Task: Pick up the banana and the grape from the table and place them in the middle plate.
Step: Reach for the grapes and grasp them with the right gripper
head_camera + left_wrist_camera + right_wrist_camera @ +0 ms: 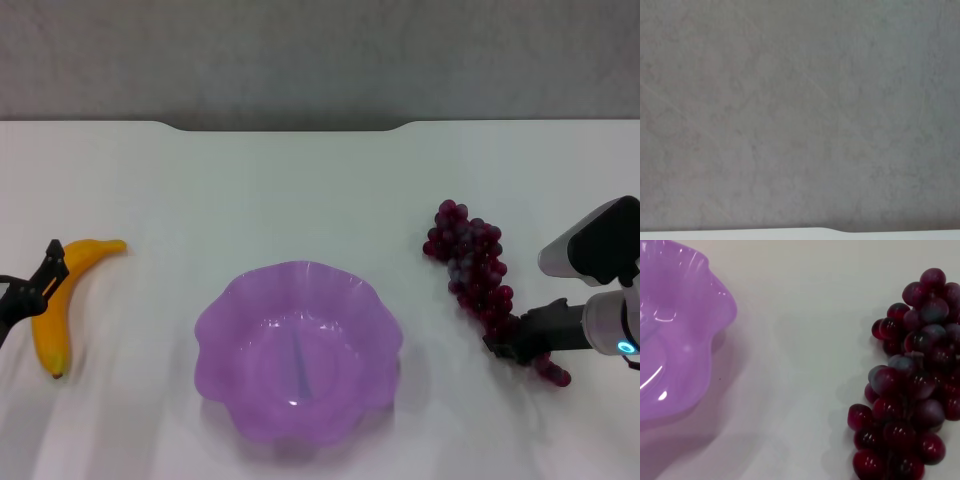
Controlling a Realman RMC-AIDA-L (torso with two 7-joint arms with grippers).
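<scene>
Head view: right tool (512,342) at grape (470,262) (touching)

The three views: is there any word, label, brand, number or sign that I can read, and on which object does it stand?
None: no readable text in any view.
The banana, the grape, the middle plate and the table carry no print or sticker.
The right gripper arm shows only a small blue light, not a character.
The left gripper is unmarked.

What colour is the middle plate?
Translucent purple; the middle plate shows best in the head view.
</scene>
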